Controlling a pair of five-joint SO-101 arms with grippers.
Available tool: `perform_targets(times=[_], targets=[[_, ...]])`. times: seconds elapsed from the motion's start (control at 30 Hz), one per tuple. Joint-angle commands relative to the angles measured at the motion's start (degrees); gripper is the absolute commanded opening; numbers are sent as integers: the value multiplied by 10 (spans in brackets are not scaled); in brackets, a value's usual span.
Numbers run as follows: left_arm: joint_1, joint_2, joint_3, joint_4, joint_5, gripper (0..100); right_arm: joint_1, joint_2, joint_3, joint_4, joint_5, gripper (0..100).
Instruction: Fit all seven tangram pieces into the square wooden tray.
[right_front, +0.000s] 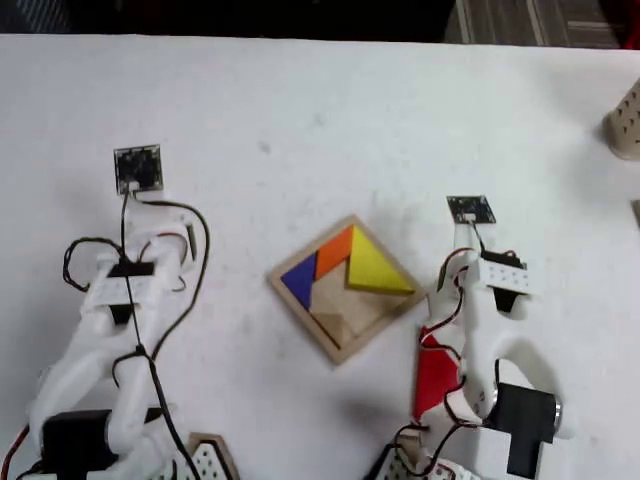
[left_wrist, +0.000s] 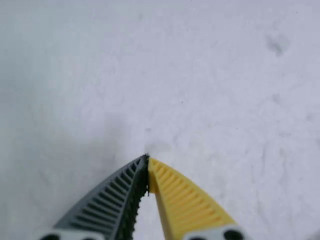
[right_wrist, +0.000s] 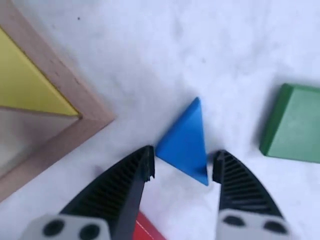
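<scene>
The square wooden tray (right_front: 340, 350) lies turned like a diamond mid-table, with a yellow triangle (right_front: 375, 265), an orange piece (right_front: 335, 255) and a blue piece (right_front: 300, 280) in it. Its corner (right_wrist: 65, 127) and the yellow triangle (right_wrist: 25, 80) lie close to my right gripper (right_wrist: 184, 165). That gripper is open and straddles a small blue triangle (right_wrist: 187, 140) flat on the table, one black finger (right_wrist: 130, 182) close on each side. A green piece (right_wrist: 295, 125) lies just beyond, and a red piece (right_front: 436, 380) sits under the right arm. My left gripper (left_wrist: 148, 167) is shut on nothing over bare table.
The left arm (right_front: 120, 300) stands well left of the tray, the right arm (right_front: 485, 330) just right of it. A perforated beige object (right_front: 625, 120) sits at the far right edge. Perforated plates (right_front: 210, 458) lie at the front by the arm bases.
</scene>
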Motion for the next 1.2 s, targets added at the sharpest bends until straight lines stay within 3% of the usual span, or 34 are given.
perform_targets(times=[0.0,0.4,0.47,0.67,0.93,1.17], targets=[[9,0,-5,-13,-5,24,-4,5,-18,-13,7,76],[9,0,-5,-13,-5,24,-4,2,-18,-9,3,80],[9,0,-5,-14,-5,24,-7,1,-24,3,-4,120],[9,0,-5,-14,-5,24,-26,2,-91,95,-129,267],[9,0,-5,-14,-5,24,-22,9,-109,60,-153,174],[9,0,-5,-14,-5,24,-7,37,-113,42,-157,171]])
